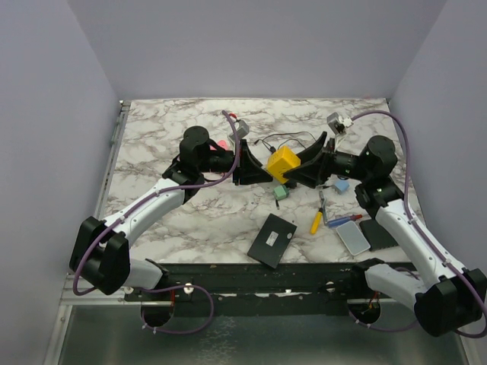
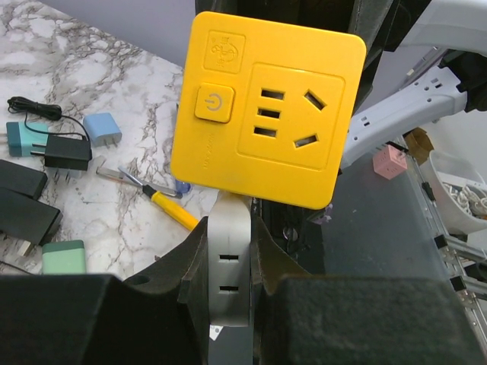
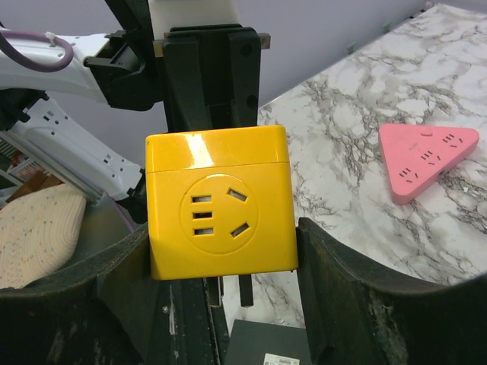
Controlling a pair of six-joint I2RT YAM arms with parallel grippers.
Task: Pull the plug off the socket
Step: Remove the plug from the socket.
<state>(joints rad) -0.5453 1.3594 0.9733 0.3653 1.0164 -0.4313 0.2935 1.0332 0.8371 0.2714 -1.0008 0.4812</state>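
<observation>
Above the marble surface (image 1: 167,137), yellow socket cube (image 1: 282,163) gripped at its sides by half-open right hand (image 3: 221,255), left hand (image 2: 228,247) clamped tight on grey plug (image 2: 228,304) meeting the cube.

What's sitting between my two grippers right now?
The yellow socket cube, seen in the top view: right gripper clamps its sides, left gripper is shut on the white plug joined to it.
</observation>
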